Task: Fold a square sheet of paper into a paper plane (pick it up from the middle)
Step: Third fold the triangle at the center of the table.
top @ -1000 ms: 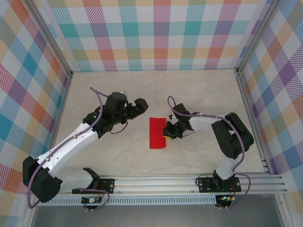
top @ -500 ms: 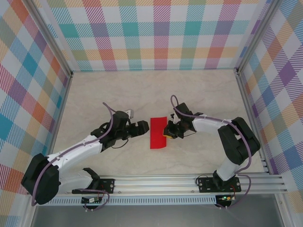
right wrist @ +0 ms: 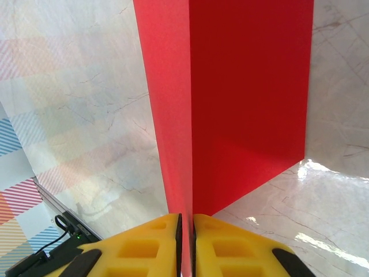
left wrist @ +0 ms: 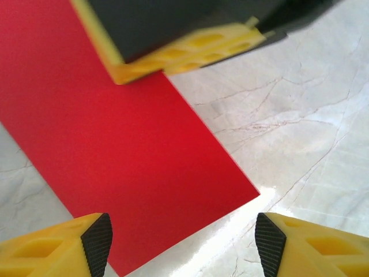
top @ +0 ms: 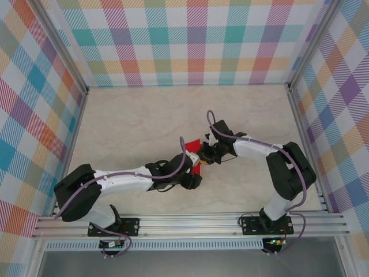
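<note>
Two grippers now meet at the middle of the table (top: 144, 115). The left gripper (left wrist: 183, 241) has swung in from the left side and hovers with jaws spread astride the near corner of the square sheet of paper (left wrist: 115, 144), so a two-handed crease looks ready to begin. To its right, the right gripper (right wrist: 185, 228) stays pressed together on the sheet's folded edge, holding it lifted off the table.
</note>
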